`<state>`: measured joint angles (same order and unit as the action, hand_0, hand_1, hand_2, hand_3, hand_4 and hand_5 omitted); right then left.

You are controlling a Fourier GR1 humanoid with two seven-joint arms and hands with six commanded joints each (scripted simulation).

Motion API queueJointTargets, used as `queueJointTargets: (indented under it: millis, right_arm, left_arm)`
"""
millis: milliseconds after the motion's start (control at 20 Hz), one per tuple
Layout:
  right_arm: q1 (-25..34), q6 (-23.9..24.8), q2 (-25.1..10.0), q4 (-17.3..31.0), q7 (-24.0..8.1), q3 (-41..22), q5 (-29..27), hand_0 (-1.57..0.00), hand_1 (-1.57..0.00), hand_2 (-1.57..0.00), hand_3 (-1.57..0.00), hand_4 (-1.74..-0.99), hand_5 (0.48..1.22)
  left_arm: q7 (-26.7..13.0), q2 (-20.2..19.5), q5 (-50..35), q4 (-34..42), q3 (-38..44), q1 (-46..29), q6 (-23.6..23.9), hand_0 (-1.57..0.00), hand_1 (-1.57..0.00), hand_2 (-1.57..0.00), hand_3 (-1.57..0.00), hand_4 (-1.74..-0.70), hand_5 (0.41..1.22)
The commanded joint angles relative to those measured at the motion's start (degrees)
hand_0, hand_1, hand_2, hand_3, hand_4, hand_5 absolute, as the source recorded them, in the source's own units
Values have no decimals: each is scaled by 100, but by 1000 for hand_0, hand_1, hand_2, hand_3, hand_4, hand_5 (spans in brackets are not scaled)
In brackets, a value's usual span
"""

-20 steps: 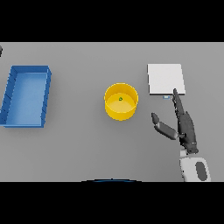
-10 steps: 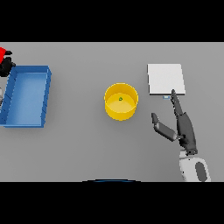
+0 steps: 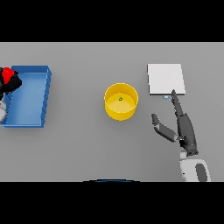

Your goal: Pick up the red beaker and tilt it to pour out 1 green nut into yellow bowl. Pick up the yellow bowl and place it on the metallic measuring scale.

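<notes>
Bowl: a yellow bowl (image 3: 121,101), round with upright sides, stands near the middle of the grey bench (image 3: 87,148), apart from everything else.
Bowl contents: one small green nut (image 3: 120,99) lies on the bowl's floor, close to its centre.
Tray: a blue tray (image 3: 28,96), rectangular with low walls, sits at the far left of the bench; nothing shows on the bare part of its floor.
Beaker: the red beaker (image 3: 7,74) shows only as a small red patch at the left edge, over the tray's upper left corner, gripped by the left robot hand.
Beaker contents: cannot tell; too little of it shows.
Scale: the scale (image 3: 166,78) is a flat, pale square plate to the right of the bowl and a little farther back, with a small tab at its near edge.
Scale load: nothing rests on the plate; bowl and scale are well apart.
Left robot hand: the left robot hand (image 3: 12,83), dark, shows at the left edge over the tray's corner, its fingers clenched round the beaker.
Right robot hand: the right robot hand (image 3: 185,131) lies to the right of the bowl, nearer than the scale, released, fingers straight and pointing away, thumb spread toward the bowl; the longest fingertip reaches the scale's near edge by the tab.
Writing: no lettering can be made out on any object.
</notes>
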<state>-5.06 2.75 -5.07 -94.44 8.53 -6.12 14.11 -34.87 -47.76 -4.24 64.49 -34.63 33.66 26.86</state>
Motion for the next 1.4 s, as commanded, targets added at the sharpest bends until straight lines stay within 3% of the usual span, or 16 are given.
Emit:
queueJointTargets:
  millis: [0, 50, 100, 200, 300, 450, 600, 800, 900, 1150, 1250, 1350]
  right_arm:
    - [-55, -33, 6, -31, 24, -7, -37, 1, 1, 1, 1, -1192, 663]
    - [-25, -33, 40, 23, 33, -14, -48, 1, 1, 1, 1, -1188, 663]
    - [-51, -12, 38, -48, 43, -6, -50, 1, 1, 1, 1, -1187, 664]
    - [-47, 8, 9, -69, 14, -10, -4, 1, 1, 1, 1, -1181, 665]
    - [-55, 17, 30, -63, -8, -44, 35, 1, 1, 1, 1, -1184, 667]
    - [-161, -31, 22, -110, 59, -67, 16, 1, 1, 1, 1, -1187, 666]
    - [-68, 44, 95, -59, -151, -122, 127, 1, 1, 1, 1, -1193, 660]
    - [67, 79, -62, -66, -374, -177, 407, 1, 1, 1, 1, -1198, 662]
    - [167, -198, -173, -70, -127, -326, 403, 1, 1, 1, 1, -1162, 694]
    - [945, -773, -798, 117, -365, -645, 912, 1, 1, 1, 1, -1255, 700]
    - [1331, -976, -1115, 239, -600, -849, 1338, 1, 1, 1, 1, -1278, 683]
    - [1707, -1133, -1387, 366, -549, -1127, 1796, 1, 1, 1, 1, -1279, 671]
  left_arm:
    - [10, -24, -69, 125, -49, -16, -255, -1564, -1449, -1432, -1362, -1374, 830]
    - [41, -139, -244, 320, -41, -70, -507, -1457, -1180, -1187, -1129, -1229, 803]
    - [-6, -201, -408, 392, -45, -94, -774, -1166, -944, -959, -903, -1120, 778]
    - [-5, -341, -583, 470, -99, -71, -1105, -746, -604, -613, -577, -968, 740]
    - [33, -429, -695, 565, -92, -88, -1325, -477, -386, -392, -369, -878, 710]
    - [41, -322, -782, 487, -75, -67, -1385, -244, -197, -200, -189, -815, 684]
    - [134, -326, -792, 523, -3, -9, -1292, -124, -100, -102, -96, -791, 674]
    - [513, -271, -843, 390, 131, 8, -1213, -50, -41, -41, -39, -786, 671]
    - [532, -222, -802, 416, 100, -4, -1134, -32, -26, -26, -24, -780, 679]
    - [513, -177, -844, 419, 93, -4, -1136, -10, -8, -8, -7, -790, 707]
    - [544, -155, -869, 371, 116, 27, -1151, -6, -5, -5, -4, -794, 710]
    - [568, -143, -852, 345, 99, 4, -1141, -3, -3, -3, -2, -795, 708]
